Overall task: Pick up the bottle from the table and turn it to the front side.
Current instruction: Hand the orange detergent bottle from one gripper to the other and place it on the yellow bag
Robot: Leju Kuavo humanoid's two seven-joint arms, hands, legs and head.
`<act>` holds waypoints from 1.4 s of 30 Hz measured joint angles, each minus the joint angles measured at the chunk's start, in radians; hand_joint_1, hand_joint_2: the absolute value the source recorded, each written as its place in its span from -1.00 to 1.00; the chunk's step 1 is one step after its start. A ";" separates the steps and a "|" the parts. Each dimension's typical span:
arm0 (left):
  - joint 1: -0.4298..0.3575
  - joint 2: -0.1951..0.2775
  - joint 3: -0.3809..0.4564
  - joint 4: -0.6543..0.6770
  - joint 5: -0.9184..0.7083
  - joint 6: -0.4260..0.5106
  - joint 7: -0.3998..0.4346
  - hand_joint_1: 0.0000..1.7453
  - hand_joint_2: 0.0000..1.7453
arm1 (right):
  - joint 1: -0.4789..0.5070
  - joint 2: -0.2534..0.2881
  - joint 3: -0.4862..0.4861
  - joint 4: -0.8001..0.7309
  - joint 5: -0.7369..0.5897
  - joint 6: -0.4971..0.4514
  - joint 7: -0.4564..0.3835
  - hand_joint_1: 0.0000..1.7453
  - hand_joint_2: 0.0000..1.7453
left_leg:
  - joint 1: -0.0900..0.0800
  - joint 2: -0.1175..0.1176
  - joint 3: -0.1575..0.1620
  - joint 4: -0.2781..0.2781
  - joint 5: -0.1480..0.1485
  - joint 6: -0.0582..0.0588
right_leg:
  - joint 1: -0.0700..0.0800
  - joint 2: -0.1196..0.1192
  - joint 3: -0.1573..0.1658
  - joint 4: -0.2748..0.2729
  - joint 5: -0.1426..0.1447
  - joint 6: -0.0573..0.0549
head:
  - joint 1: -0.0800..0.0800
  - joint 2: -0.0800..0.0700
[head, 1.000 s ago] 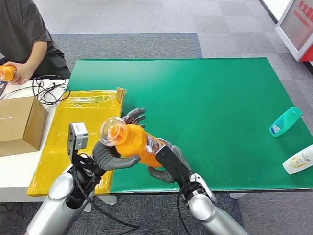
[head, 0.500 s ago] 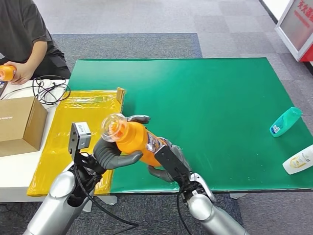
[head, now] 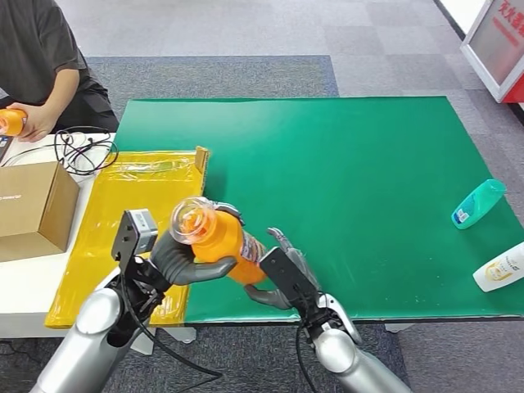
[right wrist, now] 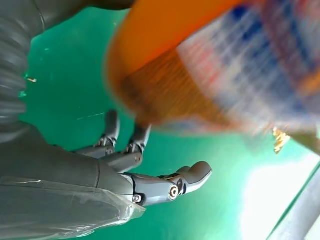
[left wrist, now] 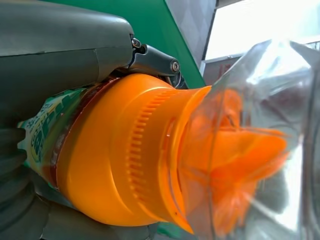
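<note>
The green desk (head: 346, 155) carries a teal bottle (head: 477, 203) and a white bottle (head: 499, 268), both lying near its right edge, well apart from both hands; beside its left edge sits a yellow tray (head: 117, 213), lined with clear film, nothing visibly in it. Above the desk's near edge the orange bottle (head: 216, 233) is held aloft, long axis slanting, clear cap toward the camera. The left hand (head: 179, 258) grips its neck end; the right hand (head: 281, 274), fingers spread and holding nothing, lies just beneath the base.
</note>
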 joint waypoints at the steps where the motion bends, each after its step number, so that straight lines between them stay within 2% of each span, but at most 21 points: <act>1: 0.000 0.010 0.003 -0.011 -0.014 0.003 0.008 1.00 1.00 | 0.009 0.000 -0.009 -0.002 -0.001 -0.003 0.000 -1.00 1.00 | 0.000 0.000 0.000 0.000 0.000 0.000 | 0.000 0.000 0.000 0.000 0.000 0.000 | 0.000 0.000; 5: -0.020 0.060 0.018 -0.051 -0.087 0.016 0.049 1.00 1.00 | 0.050 -0.002 -0.054 -0.020 -0.007 -0.009 -0.001 -1.00 1.00 | 0.000 0.000 0.000 0.000 0.000 0.000 | 0.000 0.000 0.000 0.000 0.000 0.000 | 0.000 0.000; 8: -0.069 0.106 0.022 -0.066 -0.129 0.004 0.095 1.00 1.00 | 0.087 -0.003 -0.090 -0.038 -0.011 -0.007 -0.002 -1.00 1.00 | 0.000 0.000 0.000 0.000 0.001 -0.001 | 0.000 0.000 0.000 0.000 0.000 0.000 | 0.000 0.000; 15: -0.268 0.223 0.002 -0.055 -0.212 -0.072 0.209 1.00 1.00 | 0.153 -0.004 -0.159 -0.064 0.005 0.020 -0.001 -1.00 1.00 | 0.000 0.000 0.000 0.000 0.002 -0.001 | 0.000 0.000 0.000 0.000 0.001 -0.001 | 0.000 0.000; 21: -0.466 0.292 -0.095 0.064 -0.274 -0.164 0.294 1.00 1.00 | 0.169 -0.002 -0.188 -0.063 0.006 0.038 0.002 -1.00 1.00 | 0.000 0.000 0.000 0.000 0.002 -0.002 | 0.000 0.000 0.000 0.000 0.001 -0.001 | 0.000 0.000; 24: -0.517 0.301 -0.147 0.136 -0.295 -0.170 0.300 1.00 1.00 | 0.169 0.001 -0.190 -0.061 0.006 0.045 0.002 -1.00 1.00 | 0.000 0.000 0.000 0.000 0.002 -0.002 | 0.000 0.000 0.000 0.000 0.001 -0.001 | 0.000 0.000; 27: -0.536 0.297 -0.194 0.199 -0.315 -0.177 0.310 1.00 1.00 | 0.161 0.006 -0.190 -0.056 0.005 0.059 0.007 -1.00 1.00 | 0.000 0.000 0.000 0.000 0.002 -0.002 | 0.000 0.001 -0.001 0.000 0.001 -0.001 | 0.000 0.000; 34: -0.530 0.265 -0.283 0.323 -0.351 -0.155 0.302 1.00 1.00 | 0.138 0.022 -0.183 -0.039 0.002 0.069 0.024 -1.00 1.00 | 0.000 0.000 0.000 0.000 0.002 -0.002 | 0.000 0.001 -0.001 0.000 0.001 -0.001 | 0.000 0.000; 42: -0.503 0.226 -0.332 0.418 -0.396 -0.137 0.310 1.00 1.00 | 0.125 0.027 -0.165 -0.035 0.000 0.074 0.040 -1.00 1.00 | 0.000 0.000 0.000 0.000 0.002 -0.002 | 0.000 0.001 -0.001 0.000 0.001 -0.001 | 0.000 0.000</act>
